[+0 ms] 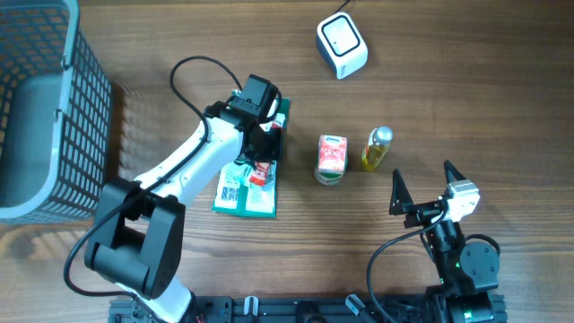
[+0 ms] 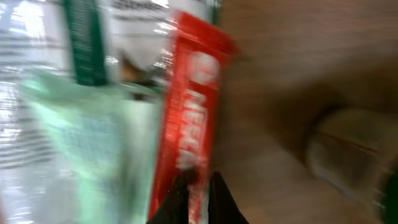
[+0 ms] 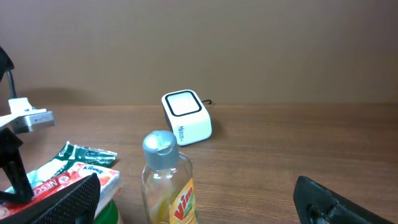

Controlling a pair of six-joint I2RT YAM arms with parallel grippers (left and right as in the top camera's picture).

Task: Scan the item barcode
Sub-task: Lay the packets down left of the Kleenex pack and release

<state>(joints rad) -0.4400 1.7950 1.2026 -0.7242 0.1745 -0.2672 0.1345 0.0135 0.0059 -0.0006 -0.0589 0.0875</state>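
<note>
A red stick packet (image 1: 259, 174) with white lettering lies on a flat green and white pack (image 1: 244, 196) left of centre. My left gripper (image 1: 264, 151) reaches down onto it. In the blurred left wrist view the black fingers (image 2: 176, 202) are shut on the near end of the red packet (image 2: 189, 106). The white barcode scanner (image 1: 342, 45) stands at the back, apart from both arms, and also shows in the right wrist view (image 3: 185, 117). My right gripper (image 1: 423, 184) stands open near the front right with nothing between its fingers.
A Kleenex tissue pack (image 1: 331, 152) rests on a green-lidded can beside a yellow Vim bottle (image 1: 378, 149) in the middle. That bottle (image 3: 166, 180) stands just ahead of the right gripper (image 3: 199, 204). A grey mesh basket (image 1: 45, 108) fills the far left.
</note>
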